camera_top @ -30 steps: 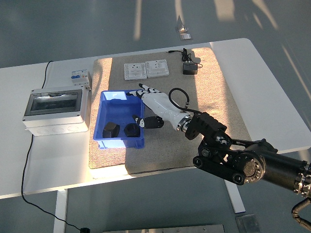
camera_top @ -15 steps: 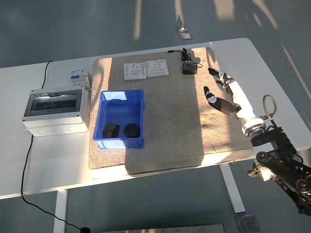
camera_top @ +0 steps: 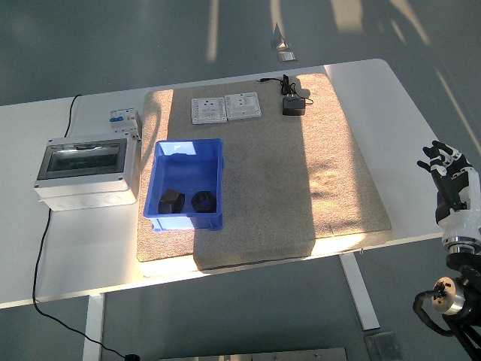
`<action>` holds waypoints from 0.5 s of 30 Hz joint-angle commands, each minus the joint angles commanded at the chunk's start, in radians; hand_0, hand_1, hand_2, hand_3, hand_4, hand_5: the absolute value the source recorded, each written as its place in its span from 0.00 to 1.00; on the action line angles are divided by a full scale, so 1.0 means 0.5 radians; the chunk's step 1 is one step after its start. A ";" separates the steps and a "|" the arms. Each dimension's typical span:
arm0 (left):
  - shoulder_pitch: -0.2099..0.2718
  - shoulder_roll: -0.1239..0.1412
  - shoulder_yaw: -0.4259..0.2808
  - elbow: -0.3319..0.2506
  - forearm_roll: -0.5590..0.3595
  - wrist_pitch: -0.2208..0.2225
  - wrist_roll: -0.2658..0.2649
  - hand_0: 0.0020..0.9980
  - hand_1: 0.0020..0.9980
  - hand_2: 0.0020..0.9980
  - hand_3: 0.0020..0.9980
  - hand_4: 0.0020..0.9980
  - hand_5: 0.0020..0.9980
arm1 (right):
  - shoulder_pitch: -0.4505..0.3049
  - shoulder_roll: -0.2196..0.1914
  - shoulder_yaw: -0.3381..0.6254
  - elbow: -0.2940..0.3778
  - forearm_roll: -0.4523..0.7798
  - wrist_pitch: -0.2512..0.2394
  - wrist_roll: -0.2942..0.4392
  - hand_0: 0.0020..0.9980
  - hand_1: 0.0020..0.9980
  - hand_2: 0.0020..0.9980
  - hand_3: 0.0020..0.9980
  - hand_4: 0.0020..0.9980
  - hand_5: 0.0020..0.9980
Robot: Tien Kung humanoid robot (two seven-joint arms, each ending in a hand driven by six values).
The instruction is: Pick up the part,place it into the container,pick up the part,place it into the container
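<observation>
Two black parts (camera_top: 171, 201) (camera_top: 203, 201) lie side by side in the near end of the blue container (camera_top: 188, 150), which stands on the left part of the tan mat (camera_top: 301, 173). My right hand (camera_top: 449, 171), white with black fingertips, is at the picture's right edge, off the mat and over the table's right edge, far from the container. Its fingers are spread and hold nothing. The left arm does not show.
A grey electrical box with a clear lid (camera_top: 86, 171) stands left of the container, with a small breaker (camera_top: 122, 119) behind it. Two white wall sockets (camera_top: 226, 108) and a black adapter with cable (camera_top: 293, 105) lie at the mat's far edge.
My right hand has drawn back from over the container, swung across the mat to the right and now sits over the table's right edge. Both parts stay in the container.
</observation>
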 joint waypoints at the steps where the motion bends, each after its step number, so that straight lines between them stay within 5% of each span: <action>1: 0.001 0.000 -0.004 0.000 0.009 0.000 -0.001 0.70 0.68 0.69 0.76 0.78 0.84 | 0.019 0.004 -0.014 -0.001 0.062 -0.013 0.000 0.50 0.19 0.29 0.44 0.74 0.50; 4: 0.004 0.001 -0.006 0.000 0.019 0.000 -0.004 0.70 0.68 0.69 0.76 0.78 0.84 | 0.057 0.013 -0.037 -0.002 0.206 -0.037 0.000 0.50 0.19 0.29 0.44 0.74 0.50; 5: 0.005 0.001 -0.003 0.000 0.017 0.000 -0.005 0.70 0.67 0.69 0.76 0.78 0.84 | 0.065 0.015 -0.041 -0.002 0.250 -0.042 0.000 0.42 0.15 0.25 0.40 0.65 0.50; 15: 0.021 -0.013 0.030 0.000 -0.021 -0.007 -0.006 0.70 0.67 0.69 0.76 0.78 0.84 | 0.074 0.022 -0.017 0.002 0.392 -0.046 0.000 0.41 0.14 0.25 0.39 0.62 0.47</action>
